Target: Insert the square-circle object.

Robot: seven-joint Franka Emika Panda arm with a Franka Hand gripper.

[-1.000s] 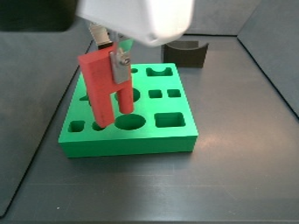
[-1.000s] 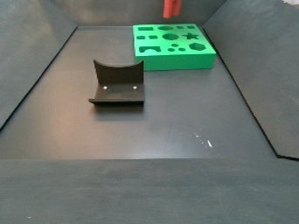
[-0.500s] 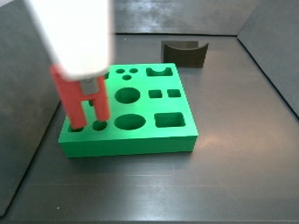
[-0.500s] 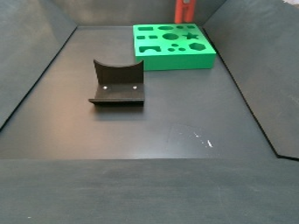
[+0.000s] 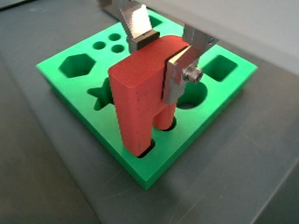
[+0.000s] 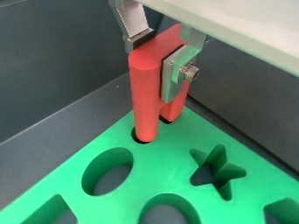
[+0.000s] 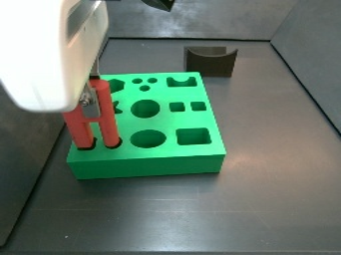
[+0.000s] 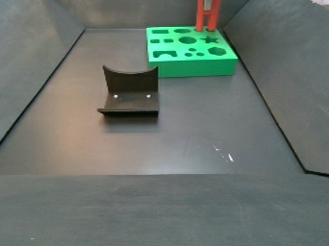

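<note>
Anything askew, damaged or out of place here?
Nothing stands out. The pincer holds the red two-pronged piece upright, its prongs entering holes in the green board. The fixture stands apart on the floor.

One green board (image 7: 147, 165), one square-circle object (image 7: 96, 122), one fixture (image 7: 210, 62), one pair of jaws over the board.

We see a dark grey tabletop (image 8: 154, 183) with a dull sheen. Dark walls (image 8: 38, 67) rise along its sides.
</note>
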